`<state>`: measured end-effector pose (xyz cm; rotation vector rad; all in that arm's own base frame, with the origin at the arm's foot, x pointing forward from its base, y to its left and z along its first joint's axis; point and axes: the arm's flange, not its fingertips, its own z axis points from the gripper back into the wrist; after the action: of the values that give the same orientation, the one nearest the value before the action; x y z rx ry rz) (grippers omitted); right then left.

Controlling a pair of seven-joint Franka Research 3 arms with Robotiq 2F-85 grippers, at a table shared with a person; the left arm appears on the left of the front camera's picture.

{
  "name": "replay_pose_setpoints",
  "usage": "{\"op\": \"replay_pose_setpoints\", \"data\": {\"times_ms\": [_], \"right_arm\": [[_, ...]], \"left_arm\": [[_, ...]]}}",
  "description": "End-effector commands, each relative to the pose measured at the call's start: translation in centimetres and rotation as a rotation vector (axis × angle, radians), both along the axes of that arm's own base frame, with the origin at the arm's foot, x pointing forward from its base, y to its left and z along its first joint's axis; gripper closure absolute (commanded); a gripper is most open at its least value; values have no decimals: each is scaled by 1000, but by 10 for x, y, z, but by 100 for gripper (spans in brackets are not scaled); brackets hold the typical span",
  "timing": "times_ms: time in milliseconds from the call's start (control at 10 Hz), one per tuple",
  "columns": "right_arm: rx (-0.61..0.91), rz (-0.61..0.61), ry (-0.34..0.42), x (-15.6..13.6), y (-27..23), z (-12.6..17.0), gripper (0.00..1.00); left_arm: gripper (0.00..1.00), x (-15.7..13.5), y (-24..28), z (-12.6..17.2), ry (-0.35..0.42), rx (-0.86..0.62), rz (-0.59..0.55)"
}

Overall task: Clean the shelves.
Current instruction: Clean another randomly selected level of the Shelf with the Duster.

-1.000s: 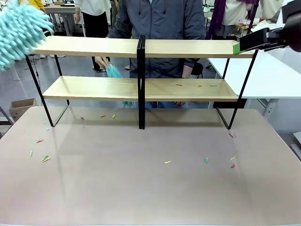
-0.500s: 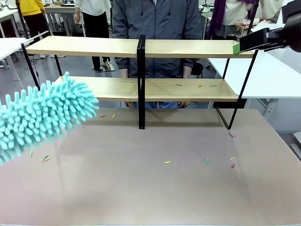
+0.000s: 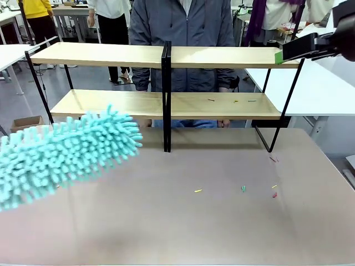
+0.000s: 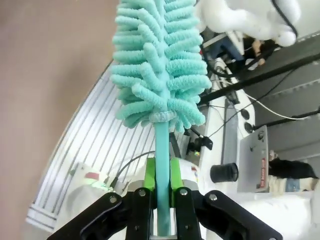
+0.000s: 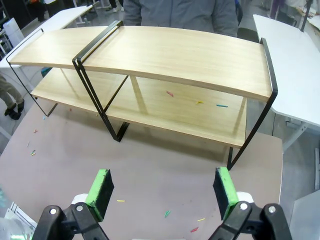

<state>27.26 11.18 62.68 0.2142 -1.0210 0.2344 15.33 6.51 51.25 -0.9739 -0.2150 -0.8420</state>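
The shelves point(image 3: 222, 57) stand across the far half of the brown table, two light-wood tiers on a black frame; from above they show as shelves point(image 5: 165, 52). Small coloured scraps point(image 3: 236, 101) lie on the lower right board. A fluffy teal duster point(image 3: 66, 155) hangs over the table's left side, in front of the lower left board. My left gripper point(image 4: 162, 177) is shut on the duster's teal handle point(image 4: 161, 145). My right gripper point(image 5: 162, 195) is open and empty, high above the table's right part. In the front view the right gripper point(image 3: 283, 54) shows beside the top board's right end.
A person in a grey jacket point(image 3: 183, 22) stands right behind the shelves. Several scraps point(image 3: 243, 189) lie on the table's right half. White tables stand at the right point(image 3: 321, 88) and far left point(image 3: 11, 52). A cardboard box point(image 3: 25, 123) sits on the floor at left.
The duster swung from the top board's left end down and rightward, to in front of the lower left board. The person's hand with a small teal duster has withdrawn. The right gripper stayed put.
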Motion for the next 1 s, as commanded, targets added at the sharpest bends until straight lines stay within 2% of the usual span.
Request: {"op": "replay_pose_setpoints", "data": {"times_ms": [0, 300, 400, 500, 700, 800, 900], "right_arm": [[-4, 4, 1, 1, -1, 0, 0], [-4, 4, 1, 1, -1, 0, 0], [-4, 4, 1, 1, -1, 0, 0], [-4, 4, 1, 1, -1, 0, 0], [-4, 4, 1, 1, -1, 0, 0], [-4, 4, 1, 1, -1, 0, 0], [-4, 4, 1, 1, -1, 0, 0]], "left_arm": [[87, 5, -62, -29, -17, 111, 91], [87, 40, -116, -90, 42, 302, 197], [87, 55, -130, -114, -13, 367, 302], [87, 69, -140, -132, -9, 365, 315], [87, 89, -155, -173, -106, 404, 420], [87, 93, -157, -181, -78, 431, 441], [87, 92, -149, -168, 33, 445, 421]]}}
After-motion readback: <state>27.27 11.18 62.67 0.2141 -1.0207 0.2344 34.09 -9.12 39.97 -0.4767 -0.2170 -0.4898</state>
